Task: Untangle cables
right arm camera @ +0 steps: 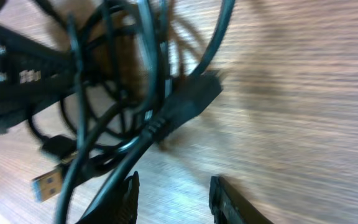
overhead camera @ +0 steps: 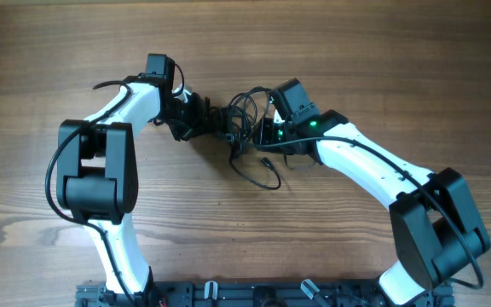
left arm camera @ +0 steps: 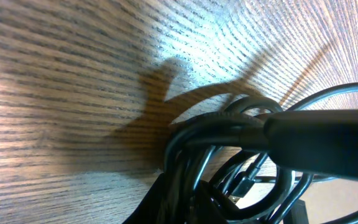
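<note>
The cables (overhead camera: 244,115) are a bunch of thin black cords knotted at the table's middle, between both grippers. One loose loop (overhead camera: 267,181) trails toward the front. My left gripper (overhead camera: 201,119) is at the knot's left side. In the left wrist view its dark fingers (left arm camera: 185,205) are closed on several cords (left arm camera: 229,124), and a thick plug body (left arm camera: 322,140) crosses on the right. My right gripper (overhead camera: 267,132) is at the knot's right side. Its fingers (right arm camera: 176,199) are open with bare wood between them. The cords (right arm camera: 123,93) and a USB plug (right arm camera: 45,183) lie just left of them.
The wooden table (overhead camera: 399,68) extends all around the knot. The arm bases and a black rail (overhead camera: 228,294) sit at the front edge. The left gripper's black body (right arm camera: 17,74) shows at the right wrist view's upper left.
</note>
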`<state>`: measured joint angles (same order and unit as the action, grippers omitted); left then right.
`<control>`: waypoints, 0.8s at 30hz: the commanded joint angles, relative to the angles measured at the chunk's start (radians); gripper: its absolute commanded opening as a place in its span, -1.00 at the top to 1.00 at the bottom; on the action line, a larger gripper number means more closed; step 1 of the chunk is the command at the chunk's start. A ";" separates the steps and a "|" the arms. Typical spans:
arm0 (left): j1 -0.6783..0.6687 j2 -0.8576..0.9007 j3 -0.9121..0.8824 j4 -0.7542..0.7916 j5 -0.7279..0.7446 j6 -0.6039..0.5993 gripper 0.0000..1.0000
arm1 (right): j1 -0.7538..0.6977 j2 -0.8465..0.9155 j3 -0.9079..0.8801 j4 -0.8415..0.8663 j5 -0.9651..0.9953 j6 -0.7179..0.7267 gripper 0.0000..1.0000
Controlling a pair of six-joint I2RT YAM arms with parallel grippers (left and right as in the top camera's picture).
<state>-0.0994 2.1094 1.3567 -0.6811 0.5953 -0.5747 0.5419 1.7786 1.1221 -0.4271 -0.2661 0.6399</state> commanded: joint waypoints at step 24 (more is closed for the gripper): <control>0.016 0.017 -0.008 0.001 -0.114 -0.010 0.78 | 0.087 -0.002 -0.004 0.069 0.008 0.071 0.42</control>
<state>-0.0994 2.1094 1.3567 -0.6807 0.5949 -0.5747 0.6243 1.7786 1.1206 -0.3580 -0.3508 0.6964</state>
